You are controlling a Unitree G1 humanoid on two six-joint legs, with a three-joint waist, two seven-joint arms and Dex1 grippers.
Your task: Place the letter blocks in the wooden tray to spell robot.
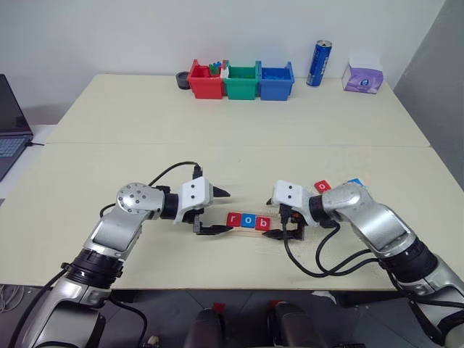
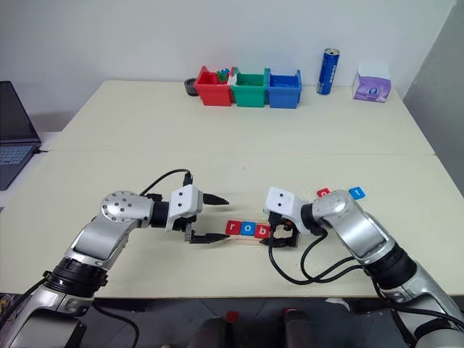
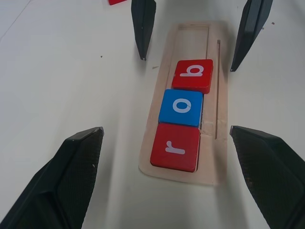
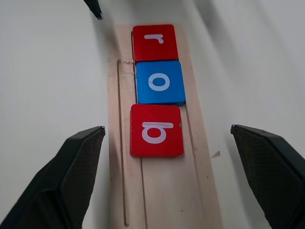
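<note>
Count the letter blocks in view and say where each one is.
5. In the wooden tray: red r, blue o, red b. On the table beyond the right arm: a red block and a blue block.

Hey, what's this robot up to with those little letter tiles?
It is spelling a word in the long pale wooden tray. The red r tile, blue o tile and red b tile sit in it. Two more tiles, a red one and a blue one, lie on the table. Both the left gripper and right gripper are open, holding nothing.
</note>
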